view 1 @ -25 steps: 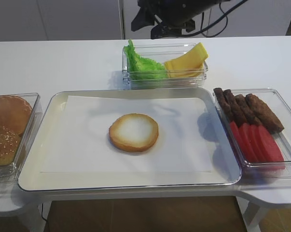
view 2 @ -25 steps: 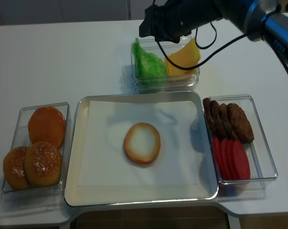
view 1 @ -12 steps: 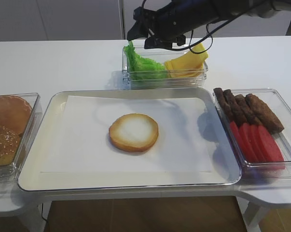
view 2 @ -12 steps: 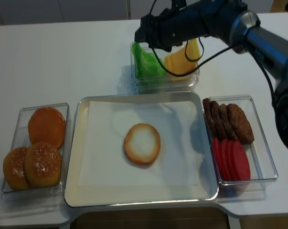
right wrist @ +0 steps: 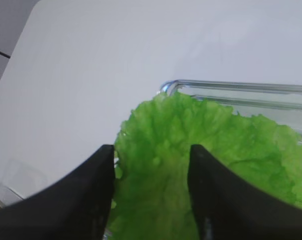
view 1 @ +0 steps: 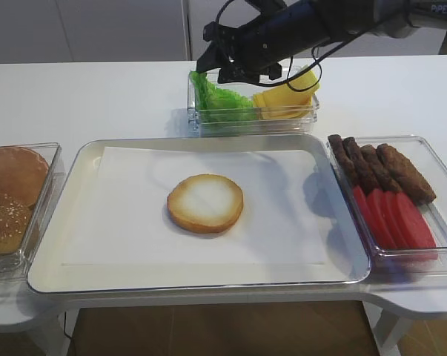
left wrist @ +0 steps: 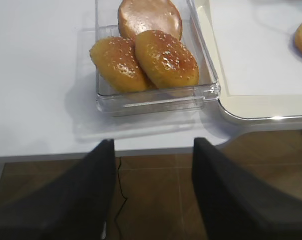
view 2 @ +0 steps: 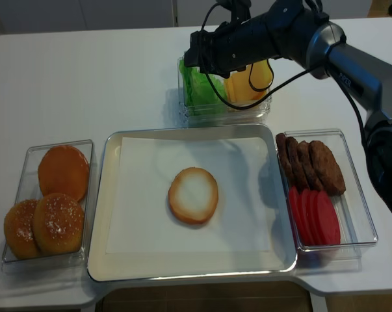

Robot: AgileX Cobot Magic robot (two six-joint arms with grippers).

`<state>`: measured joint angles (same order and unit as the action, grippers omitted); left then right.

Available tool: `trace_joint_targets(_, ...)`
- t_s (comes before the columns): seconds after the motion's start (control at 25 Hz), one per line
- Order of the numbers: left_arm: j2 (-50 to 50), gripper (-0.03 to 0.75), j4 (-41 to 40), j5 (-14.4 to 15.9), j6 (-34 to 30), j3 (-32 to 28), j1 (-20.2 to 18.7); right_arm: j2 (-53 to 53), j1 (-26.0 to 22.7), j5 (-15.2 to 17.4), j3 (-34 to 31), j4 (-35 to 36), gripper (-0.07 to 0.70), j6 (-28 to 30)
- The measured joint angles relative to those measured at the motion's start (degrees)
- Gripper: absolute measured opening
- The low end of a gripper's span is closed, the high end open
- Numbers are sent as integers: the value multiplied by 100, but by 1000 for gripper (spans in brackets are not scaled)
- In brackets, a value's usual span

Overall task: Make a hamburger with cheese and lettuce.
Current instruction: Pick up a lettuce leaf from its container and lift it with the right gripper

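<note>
- Near: the hamburger (view 1: 205, 202), a flat round bun half with a pale face, lies on the tray (view 1: 53, 245).
- Far: my right gripper (right wrist: 151, 172) straddles the frilly green lettuce (right wrist: 201, 150), jaws apart; contact unclear.
- The smooth yellow cheese (view 1: 286, 98) shows only overhead.
- My left gripper (left wrist: 153, 190) is open.

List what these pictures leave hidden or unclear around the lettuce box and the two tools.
- Right tool: in the wrist view its fingers straddle the lettuce, but the tips are blurred, so contact is unclear.
- Both high views: the dark arm covers part of the lettuce.
- Cheese: slice count too small to tell, arm overlaps it.
- Left tool: only blurred fingers in its wrist view; absent from the high views.
</note>
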<state>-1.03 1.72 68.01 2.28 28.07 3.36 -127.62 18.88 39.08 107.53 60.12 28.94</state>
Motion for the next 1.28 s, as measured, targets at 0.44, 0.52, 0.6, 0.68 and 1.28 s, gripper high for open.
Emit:
trace_joint_targets(0.44, 0, 369, 0, 0, 0, 0, 0, 0, 0, 11, 10, 147, 157, 152)
trace_joint_targets(0.52, 0, 369, 0, 0, 0, 0, 0, -5, 0, 20, 10, 169, 141, 170)
trace_joint_targets(0.6, 0, 369, 0, 0, 0, 0, 0, -14, 0, 33, 10, 227, 113, 190)
trace_joint_targets(0.68, 0, 369, 0, 0, 0, 0, 0, -14, 0, 33, 10, 251, 69, 221)
trace_joint_targets(1.28, 0, 369, 0, 0, 0, 0, 0, 124, 0, 109, 45, 191, 6, 282)
